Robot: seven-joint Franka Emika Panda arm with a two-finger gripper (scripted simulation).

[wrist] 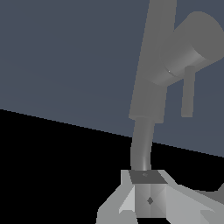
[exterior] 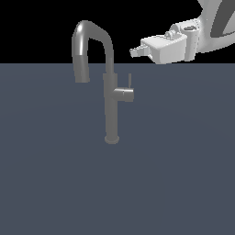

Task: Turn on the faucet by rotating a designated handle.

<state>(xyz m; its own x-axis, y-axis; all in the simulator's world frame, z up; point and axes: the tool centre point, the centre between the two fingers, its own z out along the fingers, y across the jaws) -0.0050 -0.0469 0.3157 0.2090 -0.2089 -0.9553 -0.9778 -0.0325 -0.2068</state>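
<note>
The faucet (exterior: 111,108) is a tall grey metal pillar on a small round base, and its arched spout (exterior: 92,31) ends in a thicker spray head on the exterior view's left. The handle (exterior: 125,94) is a short cylinder stub on the pillar's right side, with a thin rod lever (exterior: 130,80) pointing up. My white gripper (exterior: 134,52) hangs above the handle and to its right, apart from it, with the fingers together and empty. The wrist view shows the pillar (wrist: 153,65), the handle stub (wrist: 190,46), its rod (wrist: 188,96) and my gripper (wrist: 146,177).
The faucet stands on a flat dark blue-grey surface (exterior: 55,183). The background behind it is black. Nothing else is in view.
</note>
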